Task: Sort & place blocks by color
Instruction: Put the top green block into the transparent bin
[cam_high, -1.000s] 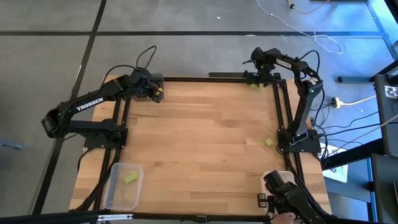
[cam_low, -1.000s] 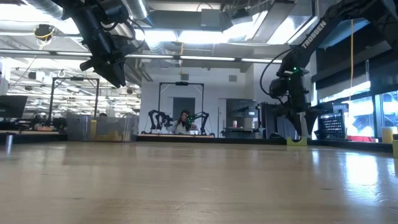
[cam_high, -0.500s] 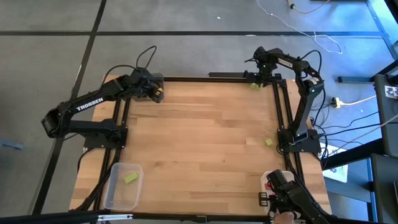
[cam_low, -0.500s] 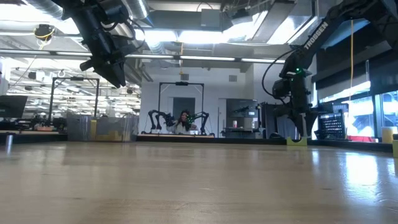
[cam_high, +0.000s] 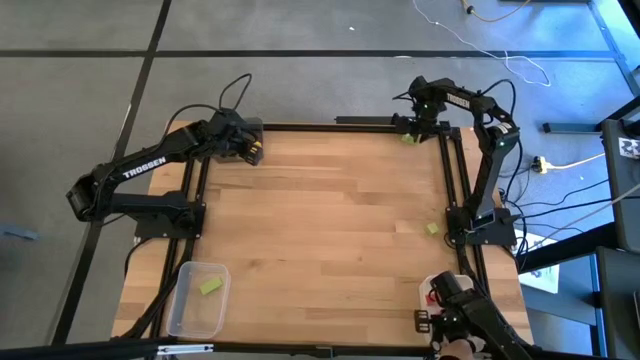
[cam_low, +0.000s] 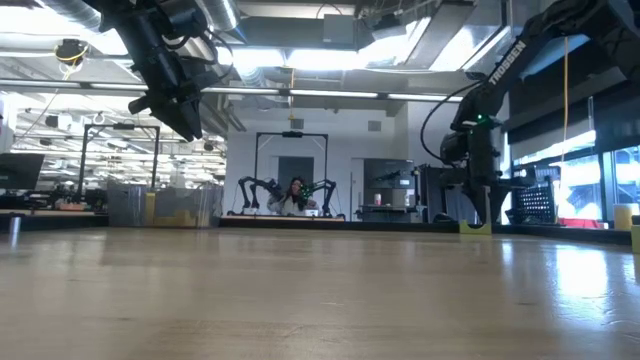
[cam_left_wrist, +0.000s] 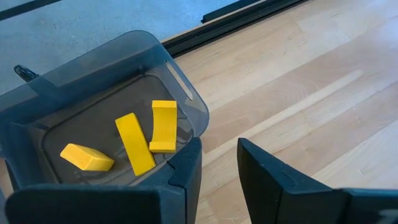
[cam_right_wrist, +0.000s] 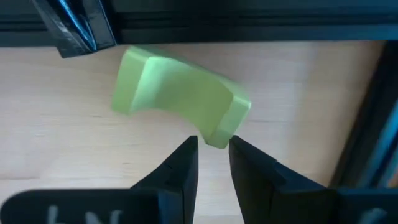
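A light green block (cam_right_wrist: 177, 99) lies on the table at its far right corner (cam_high: 409, 137). My right gripper (cam_right_wrist: 212, 149) points down over it and is part open at one end. A second green block (cam_high: 432, 228) lies near the right edge. A third (cam_high: 208, 287) lies in the clear bin (cam_high: 180, 315) at the near left. My left gripper (cam_left_wrist: 219, 155) hangs open at the far left, beside a grey bin (cam_left_wrist: 186, 93). That bin holds three yellow blocks (cam_left_wrist: 134, 143). My right gripper has the green block's end (cam_right_wrist: 219, 135) at its two part-open fingertips (cam_right_wrist: 186, 152), coming from above and pointing down. Only a corner of that end reaches between the tips. The block lies on the table (cam_low: 476, 228).
A white bin with something red in it (cam_high: 437, 296) stands at the near right, with a dark device (cam_high: 470, 320) over it. Black frame rails (cam_high: 452, 170) run along the table's right and far edges beside the far right block. The wooden middle (cam_high: 320, 220) is bare.
My right gripper's wrist has tipped a little over the green block at the far right corner. The block stays on the table.
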